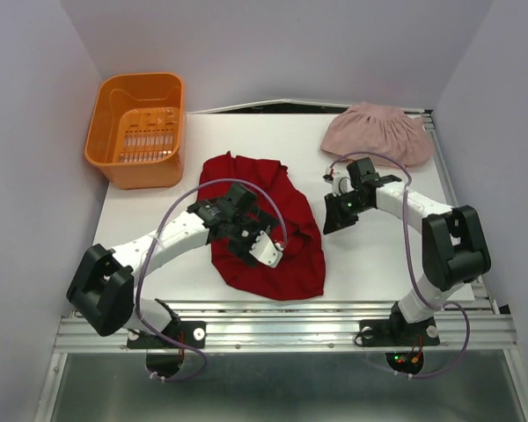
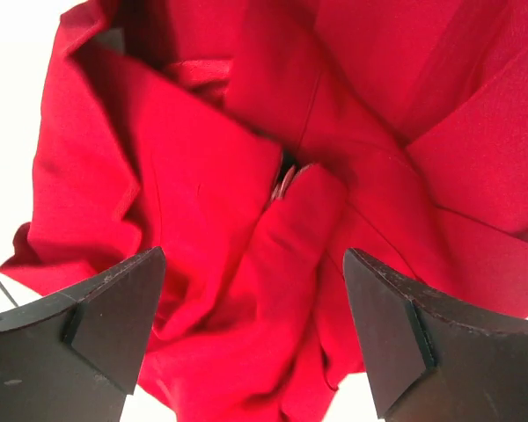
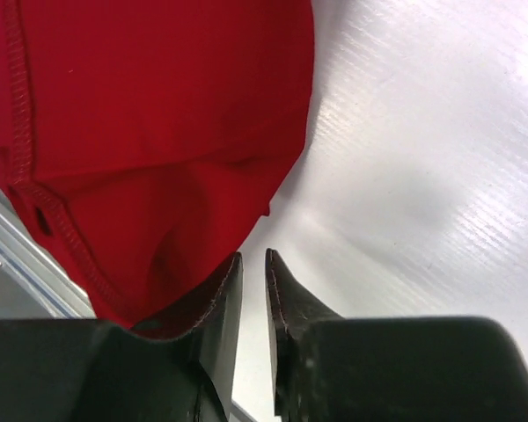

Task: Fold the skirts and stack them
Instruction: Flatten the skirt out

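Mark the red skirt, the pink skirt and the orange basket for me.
red skirt [image 1: 292, 266], top external view, bare lower cloth.
pink skirt [image 1: 378, 132], top external view, middle of gathers.
orange basket [image 1: 141, 177], top external view, near wall.

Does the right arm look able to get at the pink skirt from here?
Probably yes. The pink skirt lies on the table just beyond the right gripper, with nothing between them in the top view, and the gripper, nearly closed, holds nothing.

Pale pink skirt [image 1: 304, 257] (pink skirt [image 1: 378, 132])
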Controlling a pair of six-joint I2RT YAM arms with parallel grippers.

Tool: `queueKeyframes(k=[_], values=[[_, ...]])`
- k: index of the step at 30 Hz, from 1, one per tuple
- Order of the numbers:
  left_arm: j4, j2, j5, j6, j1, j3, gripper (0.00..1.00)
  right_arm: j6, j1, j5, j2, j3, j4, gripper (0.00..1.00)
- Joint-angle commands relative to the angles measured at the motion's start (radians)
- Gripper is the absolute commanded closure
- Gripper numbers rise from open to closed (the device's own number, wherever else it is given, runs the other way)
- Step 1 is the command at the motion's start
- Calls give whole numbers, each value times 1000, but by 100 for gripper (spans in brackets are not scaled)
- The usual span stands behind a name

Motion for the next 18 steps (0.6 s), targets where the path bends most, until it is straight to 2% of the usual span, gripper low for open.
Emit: queueKeyframes(k=[1, 6, 8, 9, 10, 11, 15, 16, 18], values=[[41, 47, -43, 84, -41, 24, 6, 5, 10, 42, 21, 35, 43, 81], [57, 137, -106, 97, -88, 35, 10, 10, 10, 66, 10, 50, 32, 81], [54, 179, -129, 94, -91, 49, 19, -10, 10, 53, -37, 55, 21, 78], [54, 187, -132, 87, -92, 57, 25, -15, 10, 43, -59, 56, 15, 77], [52, 196, -132, 76, -92, 78, 43, -19, 10, 36, -80, 56, 12, 77], [41, 195, -121, 53, -89, 89, 52, -38, 10, 31, -100, 59, 0, 75], [2, 114, -57, -16, -62, 152, 75, -84, 10, 11, -188, 81, -42, 72], [-31, 70, -37, -31, -51, 190, 87, -88, 10, -10, -227, 82, -43, 71], [-43, 22, 15, -76, -22, 231, 100, -99, 10, -45, -263, 86, -42, 68]])
